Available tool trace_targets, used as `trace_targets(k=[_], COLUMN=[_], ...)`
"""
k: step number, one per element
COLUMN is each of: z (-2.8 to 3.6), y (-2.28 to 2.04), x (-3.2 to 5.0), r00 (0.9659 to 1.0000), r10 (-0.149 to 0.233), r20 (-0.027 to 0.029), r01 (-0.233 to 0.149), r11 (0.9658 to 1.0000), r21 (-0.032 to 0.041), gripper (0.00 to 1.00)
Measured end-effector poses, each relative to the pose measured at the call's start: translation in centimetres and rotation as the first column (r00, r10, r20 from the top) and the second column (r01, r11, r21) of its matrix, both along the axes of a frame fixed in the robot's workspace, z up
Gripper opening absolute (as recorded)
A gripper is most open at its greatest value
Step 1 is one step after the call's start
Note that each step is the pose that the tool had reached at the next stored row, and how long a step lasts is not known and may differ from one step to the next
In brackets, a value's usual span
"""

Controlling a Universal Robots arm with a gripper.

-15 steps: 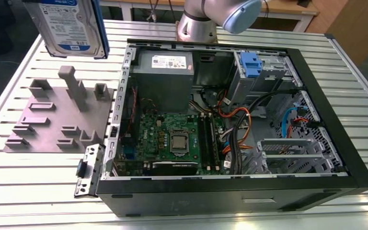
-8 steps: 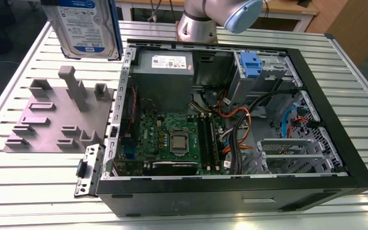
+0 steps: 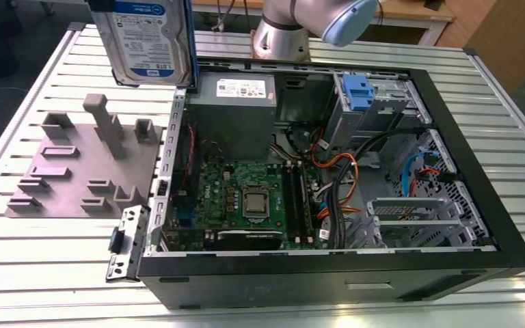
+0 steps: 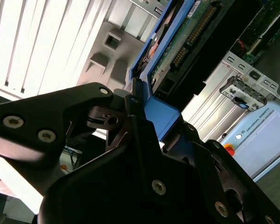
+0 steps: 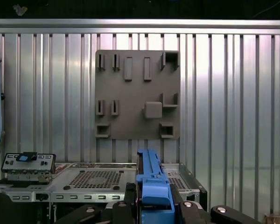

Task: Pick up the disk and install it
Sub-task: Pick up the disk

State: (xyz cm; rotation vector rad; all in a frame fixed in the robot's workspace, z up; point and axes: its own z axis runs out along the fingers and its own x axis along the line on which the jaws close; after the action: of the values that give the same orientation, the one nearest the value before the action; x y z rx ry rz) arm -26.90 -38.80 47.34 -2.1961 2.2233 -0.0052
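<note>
I had the pincer clamped on the blue carrier frame of the disk, which hung upright at the exterior view's upper left, above the table. I judged it rigid, weighty and shock-sensitive, best held by the frame edges.

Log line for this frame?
gripper: shut on disk | disk: upright, in the air beside open computer case | install: not done
</note>
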Motion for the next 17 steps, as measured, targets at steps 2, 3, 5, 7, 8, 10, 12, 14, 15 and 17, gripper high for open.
trace_targets(k=[2,3,5,7,8,10,12,14,15,17], z=[0.00,0.00,0.00,0.00,0.00,0.00,0.00,0.00,0.00,0.00], y=[0.00,0.00,0.00,0.00,0.00,0.00,0.00,0.00,0.00,0.00], x=[0.11,0.12,0.17,0.29,0.36,0.49,0.52,0.61,0.69,0.69], r00=[1.0000,1.0000,1.0000,1.0000,1.0000,1.0000,1.0000,1.0000,1.0000,1.0000], r10=[0.000,0.000,0.000,0.000,0.000,0.000,0.000,0.000,0.000,0.000], r20=[0.0000,0.0001,0.0000,0.0000,0.0000,0.0001,0.0001,0.0000,0.0001,0.0000], r01=[0.000,0.000,0.000,0.000,0.000,0.000,0.000,0.000,0.000,0.000], r11=[1.0000,1.0000,1.0000,1.0000,1.0000,1.0000,1.0000,1.0000,1.0000,1.0000], r21=[0.0000,0.0000,0.0000,0.0000,0.0000,0.0000,0.0000,0.0000,0.0000,0.0000], gripper=[0.36,0.36,0.36,0.36,0.36,0.36,0.36,0.36,0.36,0.36])
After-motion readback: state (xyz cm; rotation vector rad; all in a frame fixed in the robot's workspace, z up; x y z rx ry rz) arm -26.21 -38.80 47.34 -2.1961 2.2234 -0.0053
